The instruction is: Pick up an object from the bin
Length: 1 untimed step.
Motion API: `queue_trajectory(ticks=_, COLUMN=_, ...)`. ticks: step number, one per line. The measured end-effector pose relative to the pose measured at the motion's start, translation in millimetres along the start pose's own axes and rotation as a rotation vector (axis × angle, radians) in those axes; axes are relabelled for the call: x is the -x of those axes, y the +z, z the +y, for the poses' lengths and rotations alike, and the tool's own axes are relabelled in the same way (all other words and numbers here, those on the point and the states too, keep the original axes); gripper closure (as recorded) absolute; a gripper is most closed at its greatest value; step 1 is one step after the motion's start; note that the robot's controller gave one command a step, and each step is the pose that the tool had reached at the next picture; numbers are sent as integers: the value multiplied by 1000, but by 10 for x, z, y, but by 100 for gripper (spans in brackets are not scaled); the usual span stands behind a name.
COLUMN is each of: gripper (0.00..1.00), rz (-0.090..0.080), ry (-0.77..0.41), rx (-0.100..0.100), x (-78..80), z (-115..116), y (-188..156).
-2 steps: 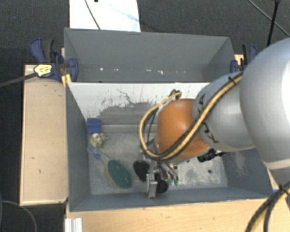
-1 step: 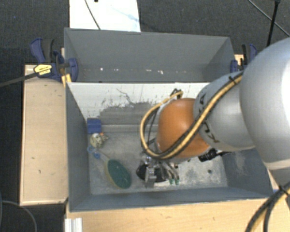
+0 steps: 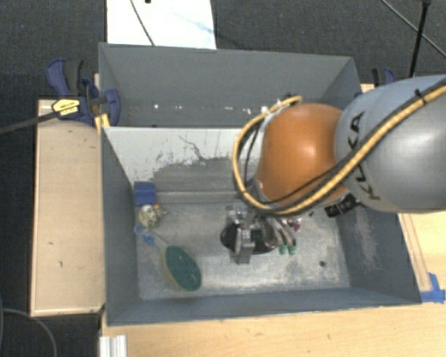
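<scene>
The gripper stands low near the middle of the bin, under the orange cover of the wrist. Whether it is open or closed I cannot tell, and I see nothing held in it. The nearest clear thing is a flat dark green oval, at about 8 o'clock from the gripper and apart from it. Its long axis runs from 11 to 5 o'clock. Farther off, at 10 o'clock, lie a blue block and a small pale lump. A dark shape touching the gripper at 9 o'clock is hard to make out: it may be part of the robot or an object.
</scene>
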<state>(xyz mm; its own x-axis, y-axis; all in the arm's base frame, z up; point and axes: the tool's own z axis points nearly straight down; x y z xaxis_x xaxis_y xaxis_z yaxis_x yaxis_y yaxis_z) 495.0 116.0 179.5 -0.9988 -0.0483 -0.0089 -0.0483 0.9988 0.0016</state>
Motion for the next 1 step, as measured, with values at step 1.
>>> queue_trajectory(ticks=1, gripper=100, rz=-2, ry=47, rx=0, x=228, z=-76, y=-706)
